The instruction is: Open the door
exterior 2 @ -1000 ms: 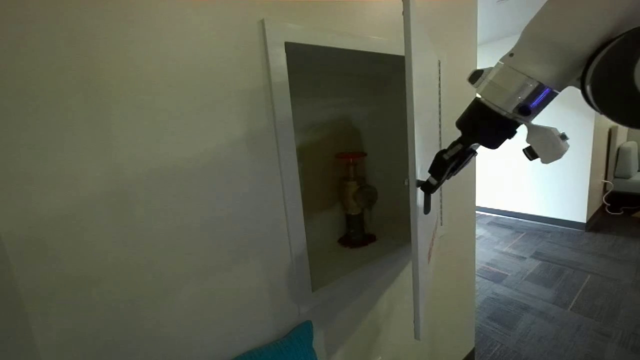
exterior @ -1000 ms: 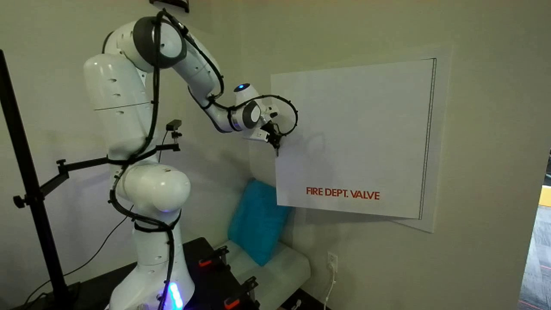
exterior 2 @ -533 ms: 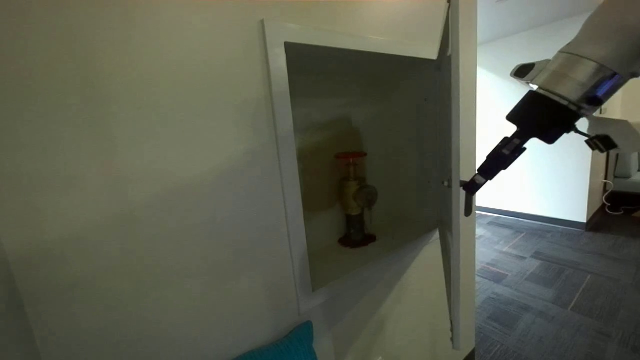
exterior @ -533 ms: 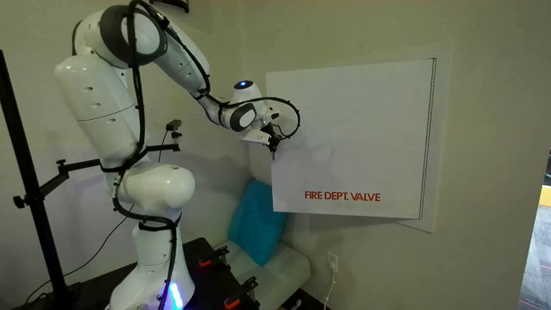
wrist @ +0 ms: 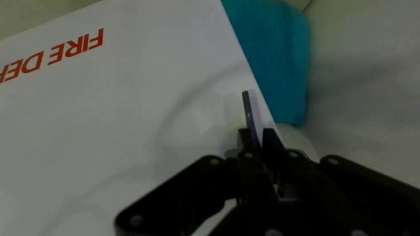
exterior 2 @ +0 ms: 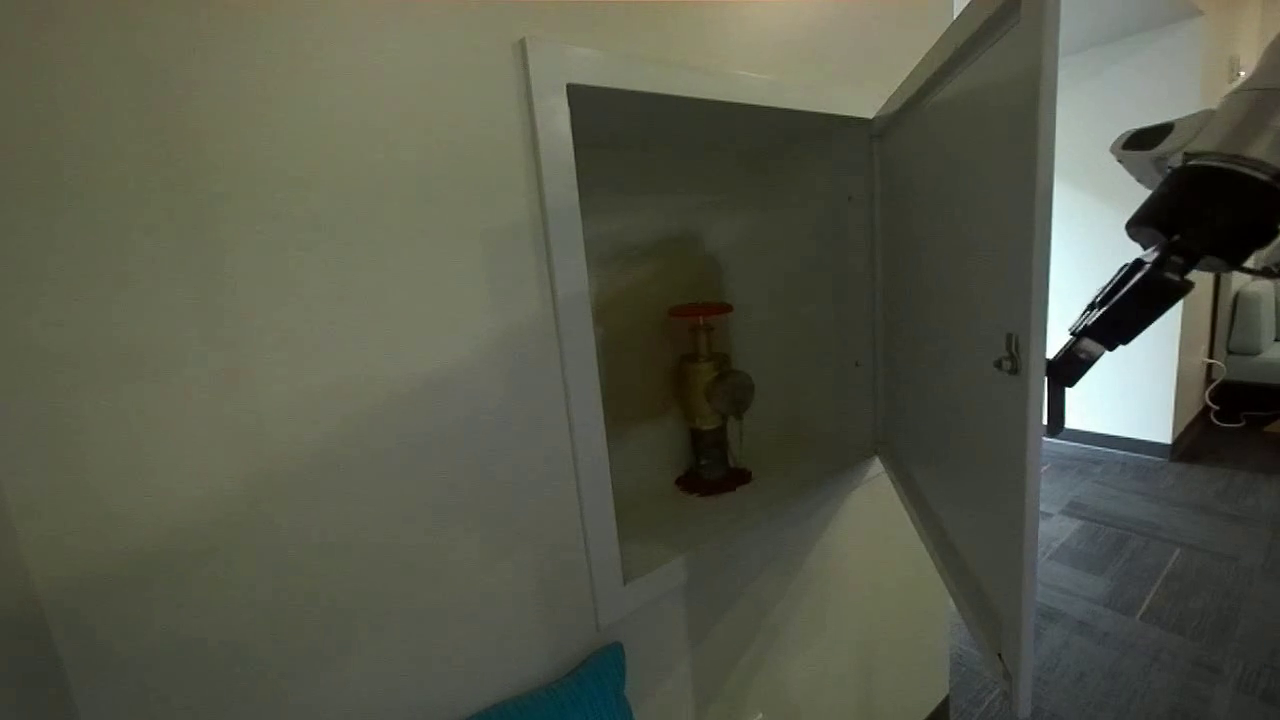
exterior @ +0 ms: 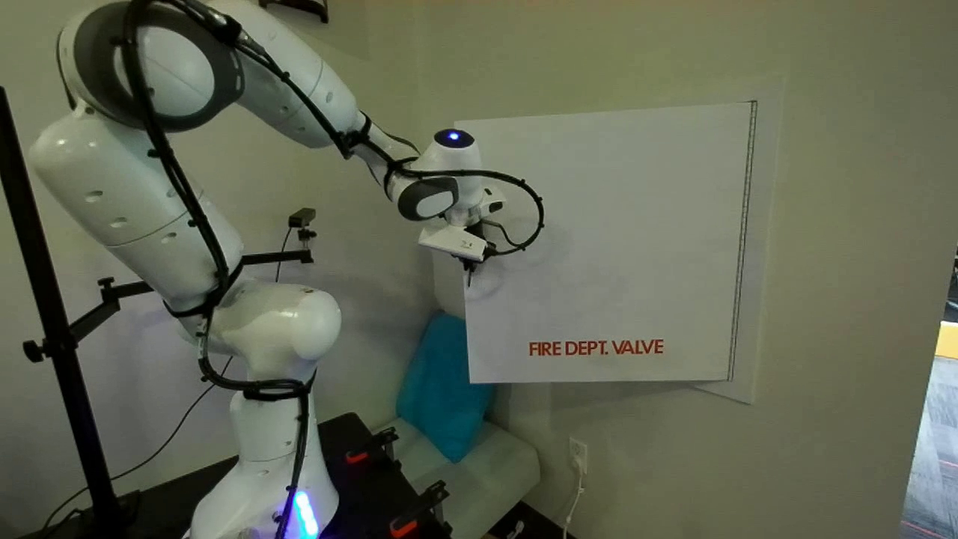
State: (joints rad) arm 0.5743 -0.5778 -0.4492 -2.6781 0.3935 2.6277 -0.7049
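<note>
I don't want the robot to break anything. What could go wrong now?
The gripper holds only a thin handle, so it might slip off, and the open door could swing loose. Also, the black cable on the arm loops out in front of the door, so it might rub or snag if the arm moves closer.

End effector at edge of open door

A glossy white robot arm, banded dark grey at the elbow and wrist, wears a black cable fastened with black straps; blue lights glow at wrist and base, and grey round screws stud the black gripper.
</note>
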